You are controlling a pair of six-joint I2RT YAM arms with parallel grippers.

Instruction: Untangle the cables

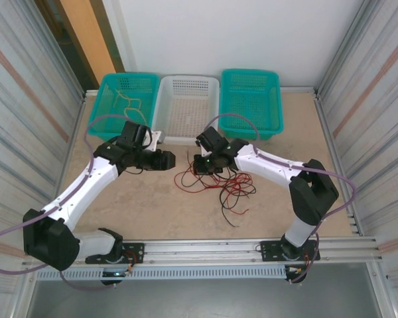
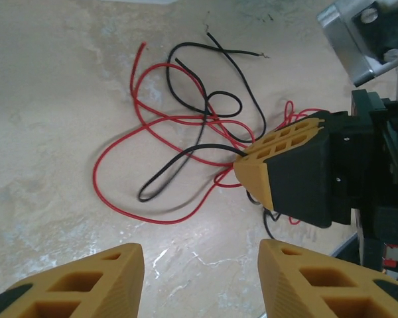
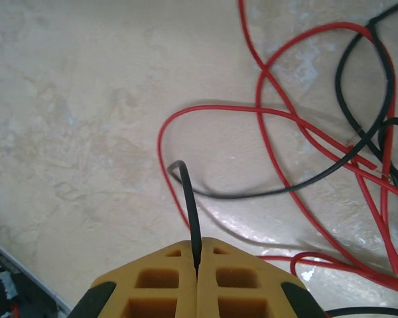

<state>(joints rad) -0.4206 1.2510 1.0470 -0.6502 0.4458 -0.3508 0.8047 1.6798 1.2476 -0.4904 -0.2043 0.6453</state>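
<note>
A tangle of red cables [image 1: 233, 187] and black cables [image 1: 227, 213] lies mid-table. My right gripper [image 1: 198, 165] sits at its left edge, shut on a black cable [image 3: 191, 212] that rises from the table into its closed fingertips [image 3: 179, 255]. Red cable [image 3: 265, 112] loops cross beyond it. My left gripper [image 1: 167, 159] hovers just left of the tangle, open and holding nothing. In the left wrist view, my left gripper [image 2: 200, 255] faces the red cable [image 2: 113, 192] and black cable [image 2: 179, 165] loops, with the right gripper [image 2: 242, 165] pinching the black one. A pale yellow cable [image 1: 129, 103] lies in the left teal basket [image 1: 103, 99].
A white basket [image 1: 160, 109] and a second teal basket [image 1: 278, 99] stand along the back edge. Corrugated metal walls close both sides. Purple-grey hoses [image 1: 233, 117] arc over the arms.
</note>
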